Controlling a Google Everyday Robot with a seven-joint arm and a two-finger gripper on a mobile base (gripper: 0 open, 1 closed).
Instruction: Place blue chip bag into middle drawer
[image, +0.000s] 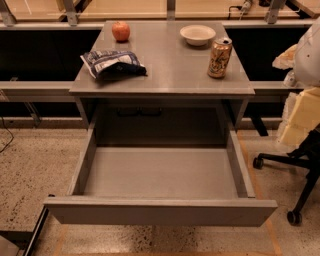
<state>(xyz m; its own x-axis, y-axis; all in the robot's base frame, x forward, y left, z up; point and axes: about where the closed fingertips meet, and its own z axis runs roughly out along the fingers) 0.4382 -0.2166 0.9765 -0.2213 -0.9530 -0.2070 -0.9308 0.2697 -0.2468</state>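
The blue chip bag (113, 63) lies flat on the left part of the grey desk top (165, 75), a dark blue and white foil bag in front of the red apple (120, 31). The middle drawer (160, 172) is pulled fully out below the desk top; its grey inside is bare, and its flat front panel (160, 211) is nearest me. My open gripper is in view at the right edge, with pale yellow fingers. A white rounded shape (309, 50) at the right edge may be part of my arm.
A gold drink can (219, 57) stands at the desk's right. A white bowl (197, 34) sits at the back. An office chair base with castors (292, 165) stands to the right of the drawer. The floor is speckled.
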